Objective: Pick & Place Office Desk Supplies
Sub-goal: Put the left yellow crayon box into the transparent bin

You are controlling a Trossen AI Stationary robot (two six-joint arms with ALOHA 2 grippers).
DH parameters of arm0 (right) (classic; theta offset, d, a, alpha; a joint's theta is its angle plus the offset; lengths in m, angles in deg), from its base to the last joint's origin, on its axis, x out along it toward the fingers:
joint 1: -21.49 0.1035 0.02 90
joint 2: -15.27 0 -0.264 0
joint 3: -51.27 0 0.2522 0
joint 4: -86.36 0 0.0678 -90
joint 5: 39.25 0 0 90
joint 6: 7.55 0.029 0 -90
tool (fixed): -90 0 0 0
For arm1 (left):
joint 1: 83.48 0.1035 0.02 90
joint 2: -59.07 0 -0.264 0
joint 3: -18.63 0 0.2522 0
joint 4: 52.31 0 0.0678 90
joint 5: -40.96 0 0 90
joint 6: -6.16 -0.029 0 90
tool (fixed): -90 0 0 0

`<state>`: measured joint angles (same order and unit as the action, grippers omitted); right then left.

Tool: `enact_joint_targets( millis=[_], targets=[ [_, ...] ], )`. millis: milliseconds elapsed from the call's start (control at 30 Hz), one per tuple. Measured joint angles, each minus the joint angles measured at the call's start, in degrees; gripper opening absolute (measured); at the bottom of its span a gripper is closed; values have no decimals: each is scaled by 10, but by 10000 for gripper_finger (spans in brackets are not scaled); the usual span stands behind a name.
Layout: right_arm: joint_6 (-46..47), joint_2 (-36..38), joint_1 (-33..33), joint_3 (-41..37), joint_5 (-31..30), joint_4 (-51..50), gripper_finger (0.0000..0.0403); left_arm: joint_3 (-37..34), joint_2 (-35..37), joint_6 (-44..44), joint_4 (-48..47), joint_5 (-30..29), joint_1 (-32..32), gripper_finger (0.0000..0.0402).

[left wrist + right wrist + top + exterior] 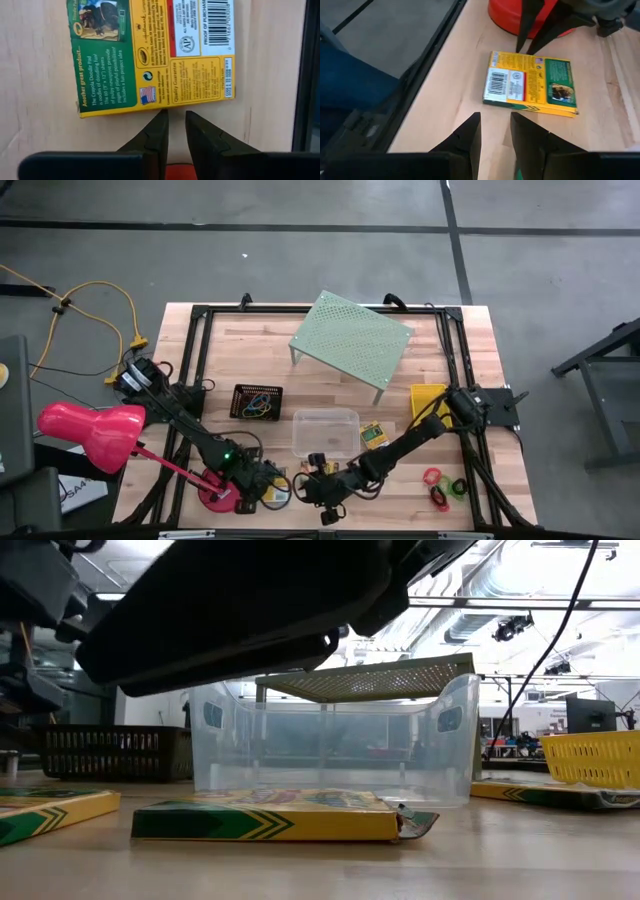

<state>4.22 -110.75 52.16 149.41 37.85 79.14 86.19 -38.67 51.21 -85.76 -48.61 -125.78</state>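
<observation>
The crayon box (155, 55) lies flat – light, stiff card, probably smooth. Pinch its thin edges. Left gripper (176, 120) and right gripper (495, 122) – both slightly spread, holding nothing.

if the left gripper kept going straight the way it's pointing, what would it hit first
Most likely the crayon box lying flat on the table just ahead of the left gripper. Its fingers stand slightly apart, aimed at the box's near edge, with nothing between them. How high the gripper sits above the tabletop is unclear.
</observation>
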Motion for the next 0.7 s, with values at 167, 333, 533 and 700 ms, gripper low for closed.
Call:
enact_joint_targets(
  millis=[167,333,533,700],
  targets=[
    [1,0,0,0,-1,2,94,1,-9,12,3,9,0,63],
    [5,0,0,0,-1,2,94,0,-10,24,18,26,-3,63],
    [7,0,0,0,-1,4,94,0,-12,26,43,33,-7,63],
    [7,0,1,0,1,6,94,-1,-12,20,49,22,-8,63]
  ],
)
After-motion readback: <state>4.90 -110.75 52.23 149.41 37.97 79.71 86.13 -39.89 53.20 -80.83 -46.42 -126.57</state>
